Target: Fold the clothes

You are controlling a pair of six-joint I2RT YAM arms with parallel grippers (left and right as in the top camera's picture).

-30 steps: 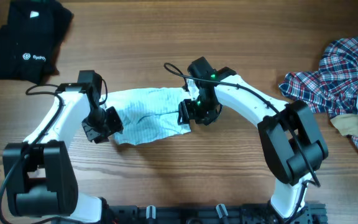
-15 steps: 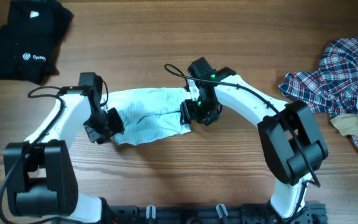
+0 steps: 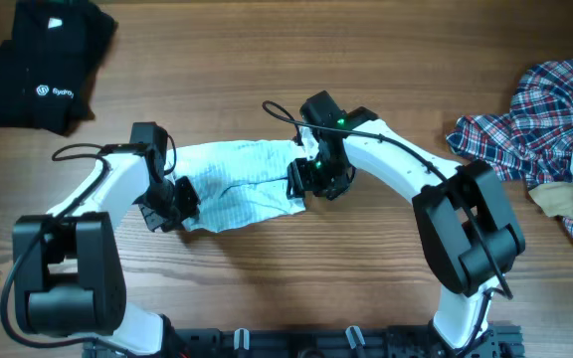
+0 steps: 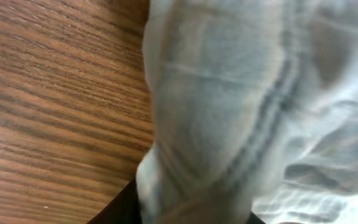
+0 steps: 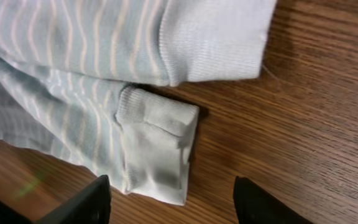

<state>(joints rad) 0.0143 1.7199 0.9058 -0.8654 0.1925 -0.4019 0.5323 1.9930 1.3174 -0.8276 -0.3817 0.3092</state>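
Small pale-blue garment (image 3: pixel 242 184), soft and wrinkly, with thin stripes, spread out long and flat on the brown wooden table (image 3: pixel 267 60). Long lines of wood grain all around it.

At the pale-blue garment's left end: left gripper (image 3: pixel 172 204), black, low down on the cloth edge. From the left wrist, blurry pale cloth with a grey stripe, bunched right up against the camera, brown wood at the left, and a bit of something dark at the bottom. Cannot tell if apart, together or pinching the cloth.

At the pale-blue garment's right end: right gripper (image 3: pixel 309 179), black, just over the cloth. Fingers (image 5: pixel 266 202) wide apart, holding nothing. In front of the gap between them, flat on the wood, a thick ribbed cuff (image 5: pixel 160 152), plain and pale, folded over at the corner. Next to that cuff, a second wide plain hem, with blue and cream stripes beside it.

Far past the pale-blue garment's left end: black garments (image 3: pixel 38 65), in a folded stack, small white logo on top. Far past its right end: plaid shirt (image 3: pixel 530 109), red, blue and white squares, all crumpled, and touching it a beige piece (image 3: pixel 560 199), lumpy too.
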